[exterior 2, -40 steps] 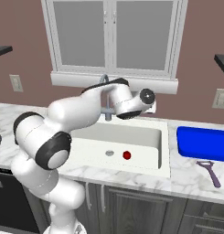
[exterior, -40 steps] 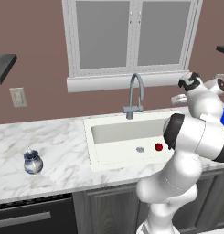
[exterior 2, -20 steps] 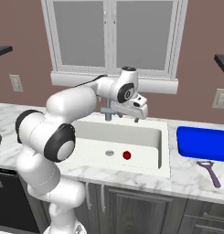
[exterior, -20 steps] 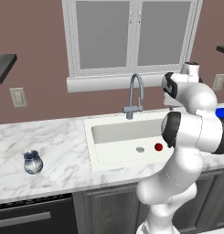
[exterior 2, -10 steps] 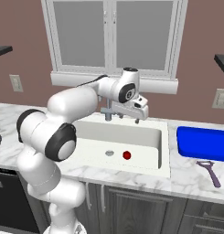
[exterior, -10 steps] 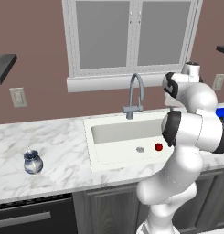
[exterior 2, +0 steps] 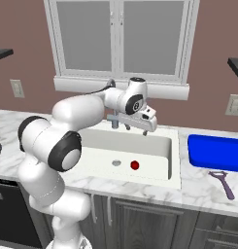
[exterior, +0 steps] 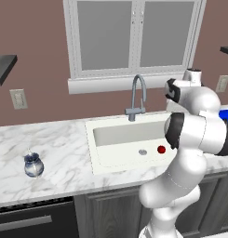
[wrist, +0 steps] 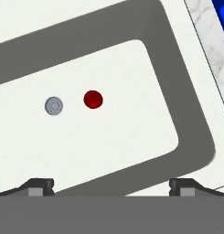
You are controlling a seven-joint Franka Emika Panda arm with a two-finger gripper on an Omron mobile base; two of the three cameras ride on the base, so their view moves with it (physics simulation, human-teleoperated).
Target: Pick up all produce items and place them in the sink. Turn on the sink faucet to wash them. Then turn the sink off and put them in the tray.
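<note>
The small glossy red fruit (exterior: 161, 149) (exterior 2: 135, 165) (wrist: 93, 99) lies on the floor of the white sink (exterior: 124, 135) (exterior 2: 157, 146) (wrist: 136, 123), just right of the round metal drain (wrist: 54, 105). My gripper (exterior 2: 136, 130) (wrist: 112, 185) hangs open and empty over the middle of the basin, pointing down, well above the fruit. The grey gooseneck faucet (exterior: 138, 90) stands behind the basin; in the right base view my arm covers part of it. To the right of the sink, the blue tray (exterior 2: 215, 152) (wrist: 221, 11) sits on the marble.
A blue-and-white jar (exterior: 33, 165) stands on the counter left of the sink. A purple peeler (exterior 2: 221, 182) lies in front of the tray. The window sill and wall run close behind the faucet.
Two seconds ago the hand was turned differently; it swung round to hang over the middle of the sink. Over the last second the hand has moved slightly. The fruit has stayed put.
</note>
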